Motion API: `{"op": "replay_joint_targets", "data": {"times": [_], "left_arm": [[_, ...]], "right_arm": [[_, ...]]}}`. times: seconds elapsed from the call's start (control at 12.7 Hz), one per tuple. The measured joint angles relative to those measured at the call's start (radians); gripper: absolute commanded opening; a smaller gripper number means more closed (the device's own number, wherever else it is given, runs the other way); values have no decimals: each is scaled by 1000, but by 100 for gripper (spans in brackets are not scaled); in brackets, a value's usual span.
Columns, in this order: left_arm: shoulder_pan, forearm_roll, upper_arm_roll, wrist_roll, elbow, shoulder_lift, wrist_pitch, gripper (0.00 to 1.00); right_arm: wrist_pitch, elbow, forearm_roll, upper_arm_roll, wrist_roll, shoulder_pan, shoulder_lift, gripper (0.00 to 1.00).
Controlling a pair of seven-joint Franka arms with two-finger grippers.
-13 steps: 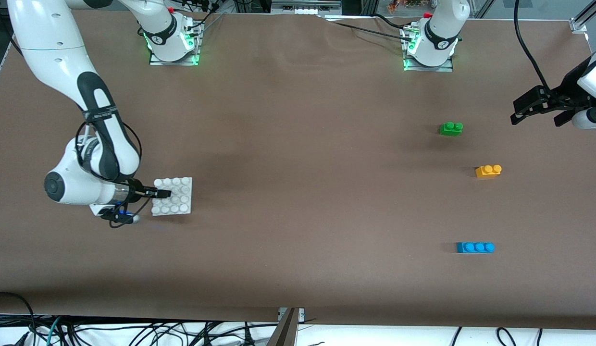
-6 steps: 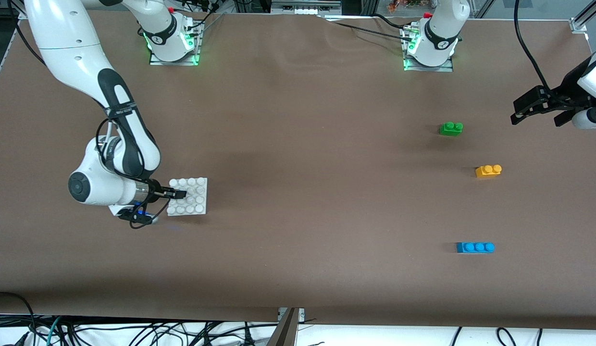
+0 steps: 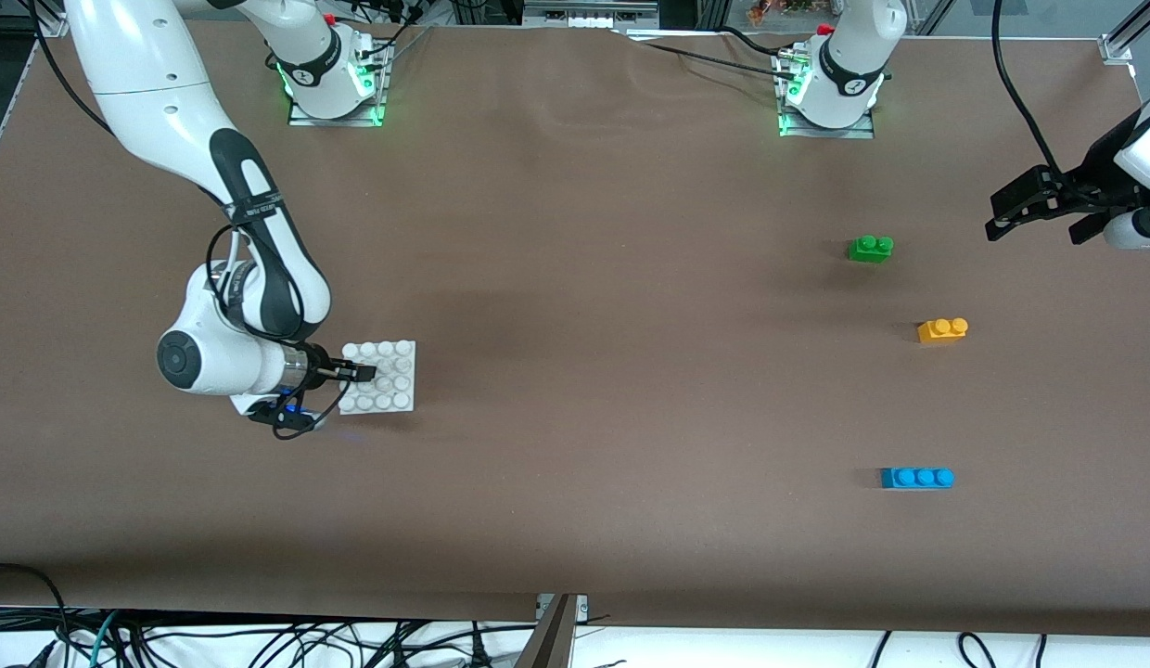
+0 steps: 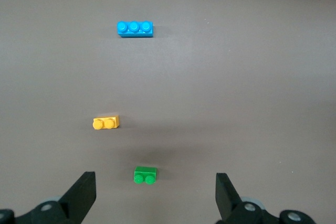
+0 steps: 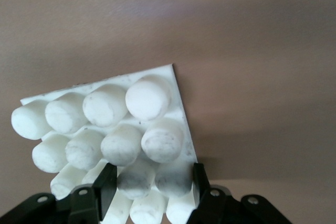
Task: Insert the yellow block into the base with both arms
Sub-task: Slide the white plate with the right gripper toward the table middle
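Observation:
The yellow block (image 3: 942, 329) lies on the table toward the left arm's end, between a green brick and a blue brick; it also shows in the left wrist view (image 4: 106, 123). The white studded base (image 3: 394, 380) is toward the right arm's end. My right gripper (image 3: 357, 373) is shut on it. In the right wrist view the fingers (image 5: 107, 182) clamp two studs at one edge of the base (image 5: 105, 108). My left gripper (image 3: 1002, 215) is open and empty, up in the air past the bricks at the left arm's end (image 4: 154, 187).
A green two-stud brick (image 3: 870, 248) (image 4: 145, 174) lies farther from the front camera than the yellow block. A blue three-stud brick (image 3: 916, 477) (image 4: 135, 28) lies nearer. The brown table (image 3: 631, 371) stretches between the base and the bricks.
My right gripper has carried the base steadily toward the left arm's end of the table. The left arm and the three bricks have not moved.

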Motion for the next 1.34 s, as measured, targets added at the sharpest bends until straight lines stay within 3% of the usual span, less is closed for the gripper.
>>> {"op": "replay_joint_targets", "data": {"times": [1.34], "left_arm": [[0,0,0,0,0,1,0,100]], "right_arm": [[5,19,0,5,129,147,11,63]]}}
